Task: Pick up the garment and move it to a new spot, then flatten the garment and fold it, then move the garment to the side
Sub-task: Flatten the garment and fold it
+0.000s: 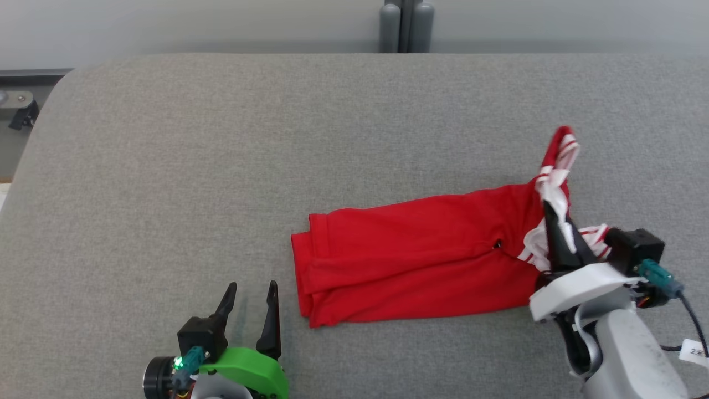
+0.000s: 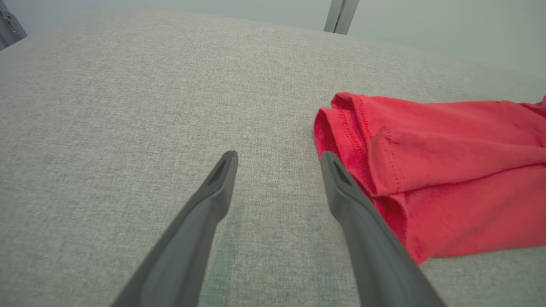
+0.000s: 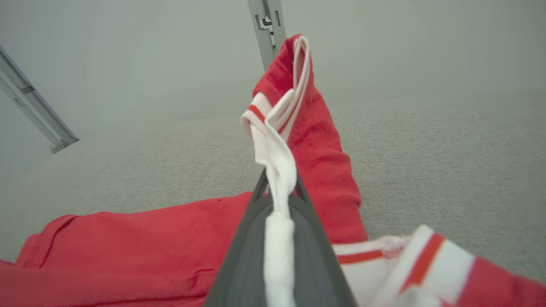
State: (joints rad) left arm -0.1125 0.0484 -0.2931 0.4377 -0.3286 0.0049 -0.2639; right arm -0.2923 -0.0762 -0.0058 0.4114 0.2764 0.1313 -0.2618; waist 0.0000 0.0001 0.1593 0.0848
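- The grey woven-fabric tabletop (image 1: 166,166) lies open across its left and far parts (broad passage).
- The red cloth garment with white striped trim (image 1: 415,255) blocks the near right, with one end raised, perhaps off the surface.

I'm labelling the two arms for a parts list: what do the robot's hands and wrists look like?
Left hand: two long dark tapered fingers on a bright green mount, teal plug. Right hand: same fingers, white mount, pale grey forearm, teal plug with black cable.

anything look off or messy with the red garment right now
On the red garment, the white striped trim is bunched and lifted off the grey table, pinched in the shut right gripper. The rest lies loosely folded with uneven edges.
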